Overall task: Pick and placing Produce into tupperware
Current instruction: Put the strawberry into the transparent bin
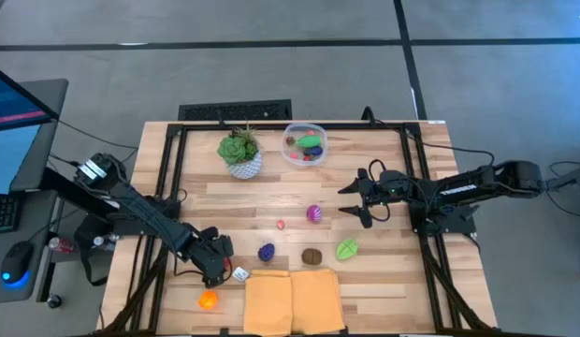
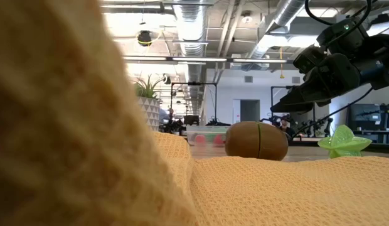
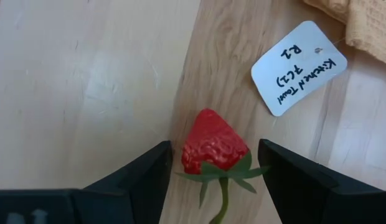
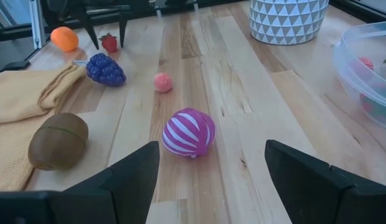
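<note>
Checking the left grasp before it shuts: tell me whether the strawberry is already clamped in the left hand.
No: the strawberry lies on the table between the left hand's open fingers, with gaps on both sides.

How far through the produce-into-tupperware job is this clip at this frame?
Partly done: the clear plastic tupperware already holds green and red pieces. In hand: the left gripper is open around the red toy strawberry, not yet closed; the right gripper, open, faces the pink striped ball. Left on the table: small pink ball, purple grapes, brown kiwi, green piece, orange.
</note>
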